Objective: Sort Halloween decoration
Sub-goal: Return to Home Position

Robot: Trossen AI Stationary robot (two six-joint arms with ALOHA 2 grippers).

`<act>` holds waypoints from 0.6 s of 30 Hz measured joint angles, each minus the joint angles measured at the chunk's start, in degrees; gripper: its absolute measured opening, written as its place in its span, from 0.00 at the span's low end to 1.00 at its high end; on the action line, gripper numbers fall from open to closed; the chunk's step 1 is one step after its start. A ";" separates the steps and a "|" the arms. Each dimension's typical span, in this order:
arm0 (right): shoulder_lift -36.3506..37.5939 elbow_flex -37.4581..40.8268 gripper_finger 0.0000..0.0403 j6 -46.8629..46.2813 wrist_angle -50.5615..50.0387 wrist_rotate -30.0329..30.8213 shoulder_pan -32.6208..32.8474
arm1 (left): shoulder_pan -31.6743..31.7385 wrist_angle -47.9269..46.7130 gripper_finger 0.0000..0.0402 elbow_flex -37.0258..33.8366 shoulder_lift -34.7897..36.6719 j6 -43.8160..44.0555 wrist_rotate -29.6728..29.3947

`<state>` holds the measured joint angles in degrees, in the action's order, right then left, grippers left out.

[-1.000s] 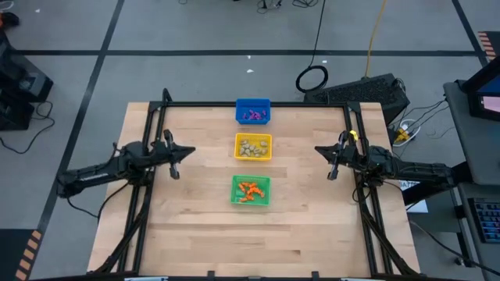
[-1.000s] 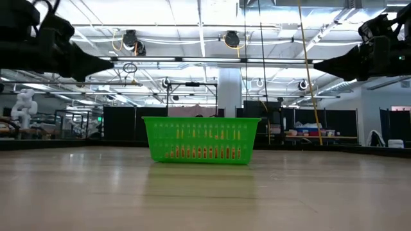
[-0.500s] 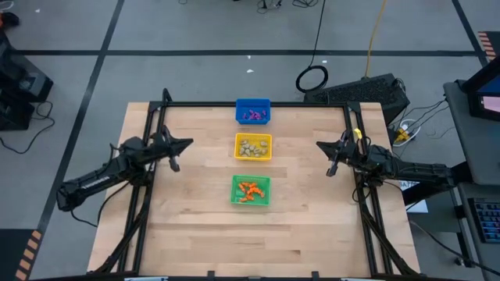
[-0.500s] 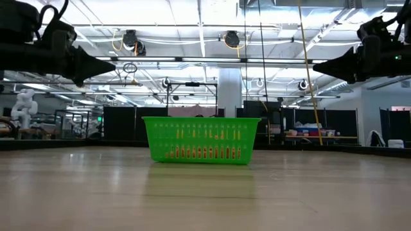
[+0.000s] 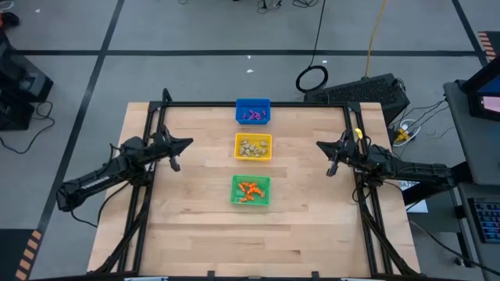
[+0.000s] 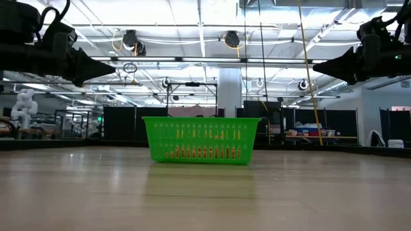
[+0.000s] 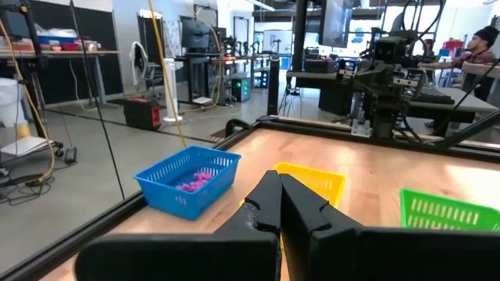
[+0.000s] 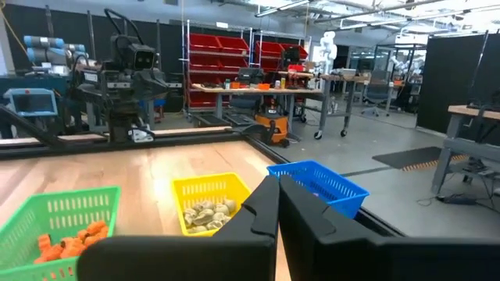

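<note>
Moved: left gripper (image 5: 180,144) sits swung slightly toward the table's far edge and tilted compared with a second ago; right gripper (image 5: 323,147) sits a hair farther the same way; bins and trinkets lie as before.
Left gripper: hovers at the left side of the table (image 5: 203,234), raised clear of the wood; fingers (image 7: 262,209) pressed flat together, holding nothing.
Right gripper: hovers opposite at the right side, tips facing the left gripper; fingers (image 8: 262,209) closed tight against each other, empty.
Bins: stand in one row midway between the two grippers, well apart from both.
Blue bin (image 5: 253,101): ahead of the left gripper and off to its left, at the far end of the row; holds purple trinkets (image 5: 254,115).
Yellow bin (image 5: 237,147): straight ahead of both gripper tips, directly between them; holds pale beige-olive trinkets (image 5: 251,147).
Green bin (image 5: 234,191): ahead of the left gripper and off to its right, at the near end of the row; holds orange trinkets (image 5: 250,190).
Low view: shows both grippers high above the tabletop, one at each upper corner, with the Green bin standing between and below them.
Person (image 7: 475,45): seated in the room beyond the right gripper.
</note>
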<state>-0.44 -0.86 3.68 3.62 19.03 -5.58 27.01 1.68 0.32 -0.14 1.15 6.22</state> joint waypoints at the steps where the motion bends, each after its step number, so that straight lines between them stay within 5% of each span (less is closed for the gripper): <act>1: 0.00 0.00 0.00 0.11 0.00 0.00 0.00 | 0.00 0.02 0.00 0.00 0.00 0.00 0.00; 18: 0.00 0.00 0.00 0.42 0.00 0.00 0.00 | -0.03 0.02 0.00 -0.04 0.00 -0.07 -0.02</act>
<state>-0.43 -0.86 4.10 3.62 19.03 -5.58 26.98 1.69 0.27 -0.14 1.08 6.20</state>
